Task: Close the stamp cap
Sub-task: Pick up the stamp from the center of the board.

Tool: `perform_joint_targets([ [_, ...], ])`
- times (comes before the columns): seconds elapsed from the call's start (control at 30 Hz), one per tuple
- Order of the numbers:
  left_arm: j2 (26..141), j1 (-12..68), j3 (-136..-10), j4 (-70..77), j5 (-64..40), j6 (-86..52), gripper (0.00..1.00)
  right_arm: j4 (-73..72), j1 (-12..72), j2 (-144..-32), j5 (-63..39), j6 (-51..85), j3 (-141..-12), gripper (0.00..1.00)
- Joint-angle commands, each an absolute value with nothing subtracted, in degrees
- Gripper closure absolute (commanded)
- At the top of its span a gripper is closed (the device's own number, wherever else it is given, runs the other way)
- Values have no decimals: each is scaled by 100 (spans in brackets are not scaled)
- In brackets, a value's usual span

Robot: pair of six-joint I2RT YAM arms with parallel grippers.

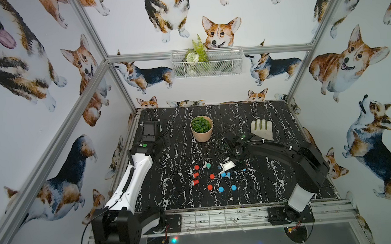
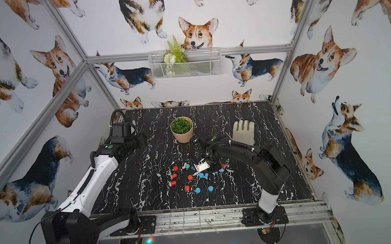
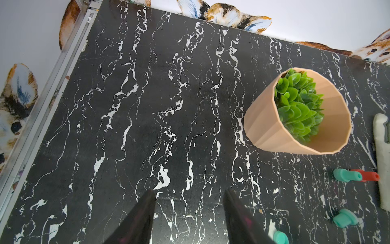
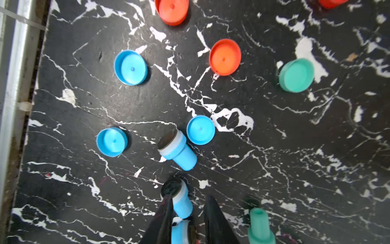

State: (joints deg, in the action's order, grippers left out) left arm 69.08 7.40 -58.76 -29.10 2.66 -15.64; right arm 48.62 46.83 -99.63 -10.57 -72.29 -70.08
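Several small stamps and loose caps lie on the black marble table (image 1: 170,196). My right gripper (image 4: 188,196) is low over them with its jaws a little apart. An uncapped blue stamp (image 4: 181,202) lies between the fingers against one of them, with a gap to the other. A second blue stamp (image 4: 180,232) shows deeper between the fingers. A third blue stamp (image 4: 179,152) lies just ahead, next to a blue cap (image 4: 200,130). Two more blue caps (image 4: 130,67) (image 4: 111,141) sit open side up. My left gripper (image 3: 190,191) is open and empty over bare table.
Red caps (image 4: 224,57), a teal cap (image 4: 296,75) and a teal stamp (image 4: 260,228) lie around the right gripper. Red stamps (image 1: 195,182) lie to the left. A potted plant (image 1: 201,129) and a white hand-shaped object (image 1: 261,127) stand behind.
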Motion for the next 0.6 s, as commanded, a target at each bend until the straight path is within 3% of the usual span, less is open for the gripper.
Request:
perform_joint_targets([
  [0.0, 6882, 729, -5879, -2856, 262, -1572, 44, 4582, 4741, -10077, -1245, -7705, -7012, 68],
  [0.57, 6908, 728, -5880, -2850, 245, -1561, 44, 4299, 4866, -10288, -1345, -7726, -6614, 65],
])
